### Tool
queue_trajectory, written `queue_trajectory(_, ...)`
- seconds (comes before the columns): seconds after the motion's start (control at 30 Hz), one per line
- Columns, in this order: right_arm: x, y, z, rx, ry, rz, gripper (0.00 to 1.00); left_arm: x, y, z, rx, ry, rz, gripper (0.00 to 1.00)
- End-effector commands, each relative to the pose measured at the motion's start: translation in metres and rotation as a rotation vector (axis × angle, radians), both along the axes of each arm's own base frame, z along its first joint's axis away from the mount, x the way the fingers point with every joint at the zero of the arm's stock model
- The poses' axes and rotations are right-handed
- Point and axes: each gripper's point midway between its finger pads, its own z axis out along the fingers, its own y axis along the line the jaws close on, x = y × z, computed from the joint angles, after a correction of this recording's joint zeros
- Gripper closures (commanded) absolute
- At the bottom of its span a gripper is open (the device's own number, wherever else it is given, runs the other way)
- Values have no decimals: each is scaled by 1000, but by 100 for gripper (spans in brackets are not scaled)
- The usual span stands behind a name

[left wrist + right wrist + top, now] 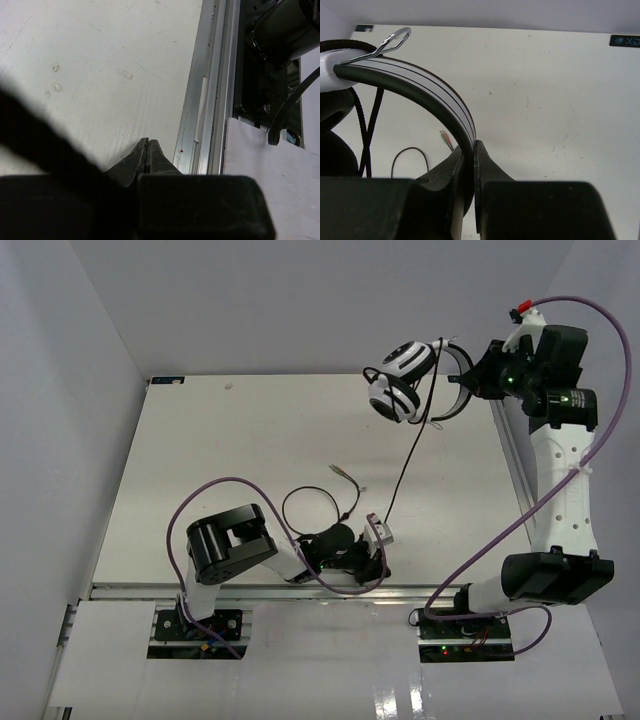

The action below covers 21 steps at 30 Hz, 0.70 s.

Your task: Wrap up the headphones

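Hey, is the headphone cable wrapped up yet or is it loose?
Partly wrapped, but still partly loose. The rest of the cable hangs from the headphones down to the table, where it lies in an open loop.

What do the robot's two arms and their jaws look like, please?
Both the left arm and right arm mix white link shells with bulky black joint housings. A purple cable loops loosely along each. The right arm carries small green lights and a red tip near its wrist. The jaws are matt black, tapering to narrow tips.
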Motion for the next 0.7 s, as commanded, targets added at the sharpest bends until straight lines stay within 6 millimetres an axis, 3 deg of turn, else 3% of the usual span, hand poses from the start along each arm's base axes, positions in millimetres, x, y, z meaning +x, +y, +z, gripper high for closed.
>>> queue_trajectory(0.0, -64, 36, 80, 150, -228, 380, 92, 9, 37, -28, 95, 9, 25, 96)
queue_trajectory(0.13, -87, 40, 86, 75, -334, 516, 92, 26, 56, 1, 16, -18, 41, 99)
queue_trajectory(0.27, -116, 52, 85, 41, -409, 672, 92, 50, 75, 13, 16, -26, 50, 100)
queue_trajectory(0.47, -149, 52, 84, -239, -559, 702, 92, 116, 111, 41, 20, -72, 155, 100)
queue_trajectory(0.6, -171, 57, 55, -409, -562, 755, 92, 174, 134, 75, 14, -100, 239, 100)
queue_trajectory(0.67, -175, 54, 22, -493, -514, 770, 92, 195, 144, 93, 8, -112, 263, 100)
